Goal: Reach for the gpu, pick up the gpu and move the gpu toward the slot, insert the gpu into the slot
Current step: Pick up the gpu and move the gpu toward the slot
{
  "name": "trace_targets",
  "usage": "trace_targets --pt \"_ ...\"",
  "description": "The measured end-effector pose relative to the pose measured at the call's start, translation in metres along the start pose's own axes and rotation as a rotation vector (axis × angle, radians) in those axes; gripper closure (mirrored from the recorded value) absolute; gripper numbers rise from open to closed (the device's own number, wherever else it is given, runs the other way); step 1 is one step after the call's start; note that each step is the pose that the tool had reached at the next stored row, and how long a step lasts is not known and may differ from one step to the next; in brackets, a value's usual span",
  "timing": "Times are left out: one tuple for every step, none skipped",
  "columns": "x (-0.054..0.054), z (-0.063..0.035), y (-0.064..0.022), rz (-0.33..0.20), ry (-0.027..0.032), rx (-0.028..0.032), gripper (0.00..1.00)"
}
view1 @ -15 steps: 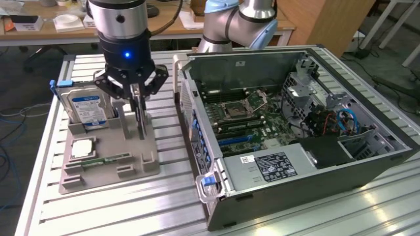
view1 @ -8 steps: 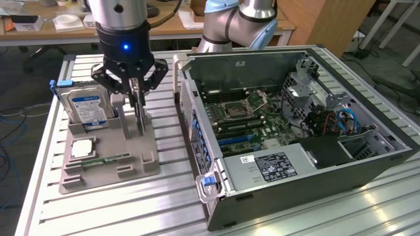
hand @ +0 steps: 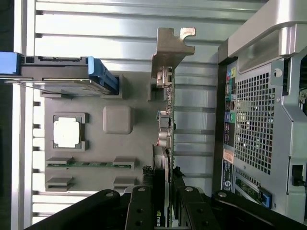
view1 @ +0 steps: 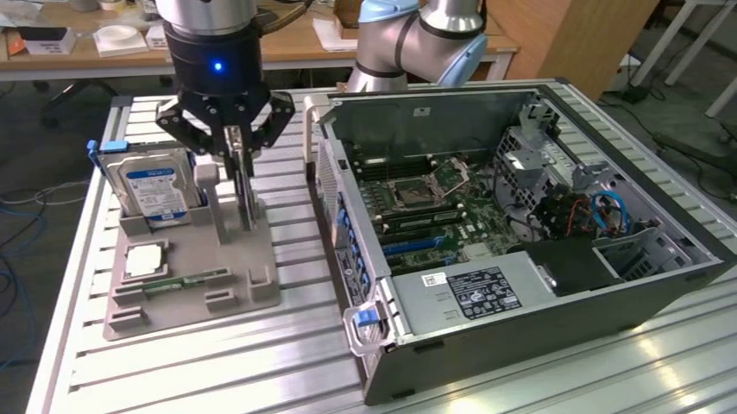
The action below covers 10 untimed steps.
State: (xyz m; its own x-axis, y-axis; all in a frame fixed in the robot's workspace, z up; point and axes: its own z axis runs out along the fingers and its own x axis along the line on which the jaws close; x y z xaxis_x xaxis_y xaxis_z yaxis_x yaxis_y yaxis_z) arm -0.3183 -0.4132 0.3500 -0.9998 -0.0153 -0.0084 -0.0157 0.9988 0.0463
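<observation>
The gpu (view1: 244, 203) hangs on edge above a grey holder (view1: 236, 297) at the exterior view's left. It is a thin dark card, and its pale metal bracket (hand: 169, 50) is at the end away from my fingers. My gripper (view1: 237, 162) hangs straight above it with a finger on each face of the card's top edge. In the wrist view the gpu (hand: 165, 120) runs edge-on into the gripper (hand: 163, 211), whose black fingers (hand: 141, 208) press against it. The card has been lifted out of the holder. Blue slots (view1: 415, 246) show on the motherboard inside the open computer case (view1: 519, 293).
On the same holder stand a silver hard drive (view1: 155, 185) with a blue label, a square chip (view1: 144, 259) and a green memory stick (view1: 190, 280). The case's rear wall (hand: 254, 120) is close beside the holder. A second robot arm (view1: 415, 34) stands behind the case.
</observation>
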Motion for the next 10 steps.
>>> trace_targets --pt "0.0 -0.0015 0.0001 0.0 0.0 0.0 0.74" --pt "0.0 -0.0027 0.0001 0.0 0.0 0.0 0.74" --pt "0.0 -0.0032 0.0001 0.0 -0.0001 -0.0001 0.74" --pt "0.0 -0.0033 0.0002 0.0 -0.0002 -0.0002 0.74" --pt "-0.0001 -0.0033 0.0001 0.0 -0.0003 -0.0002 0.74" --pt "-0.0004 -0.0035 0.0001 0.0 0.0 0.0 0.74" --pt "-0.0008 -0.0035 0.0001 0.0 0.0 0.0 0.74" --pt "-0.0014 -0.0035 0.0001 0.0 -0.0001 -0.0001 0.74" --pt "-0.0022 -0.0035 0.0001 0.0 -0.0001 -0.0001 0.74" --pt "-0.0035 -0.0035 0.0001 0.0 0.0 -0.0002 0.74"
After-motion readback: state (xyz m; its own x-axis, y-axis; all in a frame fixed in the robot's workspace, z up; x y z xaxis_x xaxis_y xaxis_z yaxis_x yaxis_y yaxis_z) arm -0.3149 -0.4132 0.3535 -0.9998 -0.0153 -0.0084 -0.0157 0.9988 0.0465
